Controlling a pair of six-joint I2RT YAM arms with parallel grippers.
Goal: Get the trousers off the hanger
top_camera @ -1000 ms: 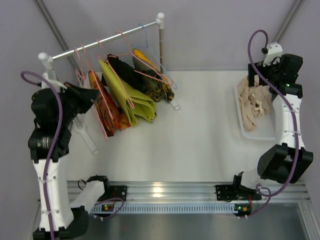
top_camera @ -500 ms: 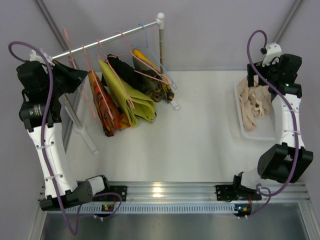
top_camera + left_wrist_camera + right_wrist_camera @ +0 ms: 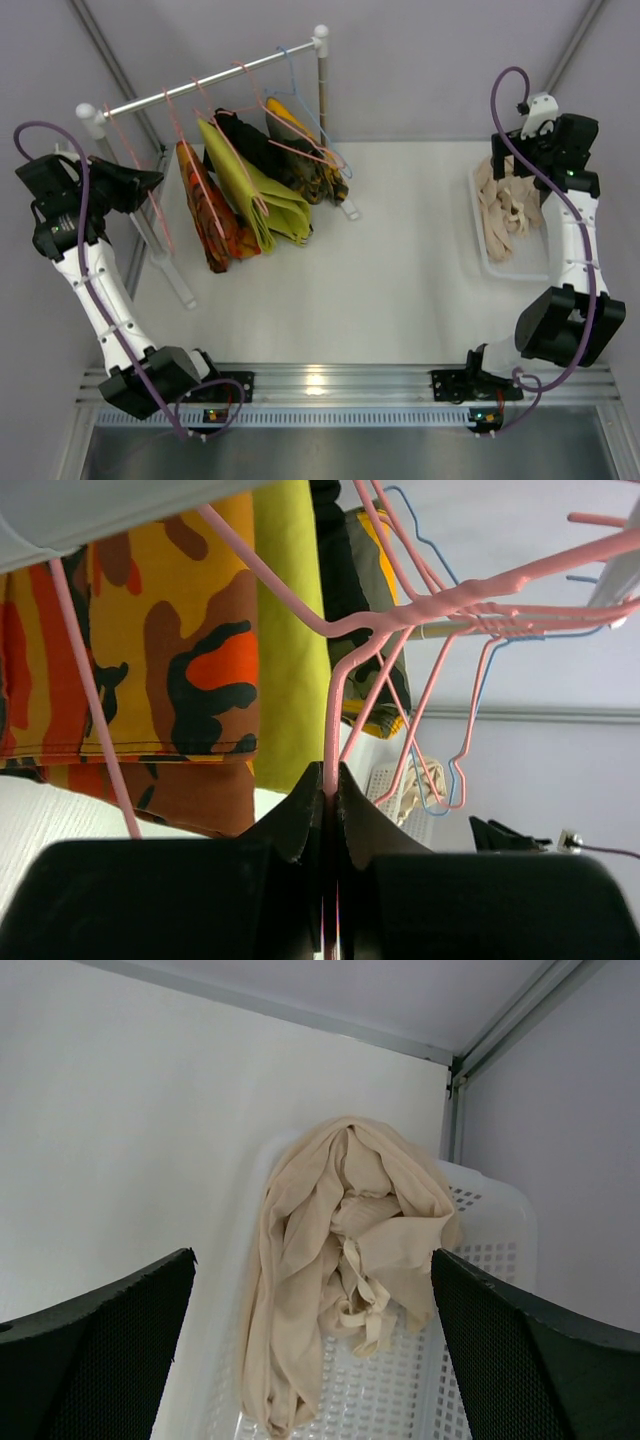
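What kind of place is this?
Likely a robot test booth: two arms bolted to an aluminium rail, a clothes rack holding trousers, plain grey walls around the white table.

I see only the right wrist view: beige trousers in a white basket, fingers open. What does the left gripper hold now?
Observer: The left gripper is shut on the wire of a pink hanger, which carries no cloth.
Operator: Is the other pair taken down?
Observer: No. The orange trousers hang from the rail.
Operator: What hangs next to them?
Observer: A yellow-green cloth, on the side away from the left gripper.
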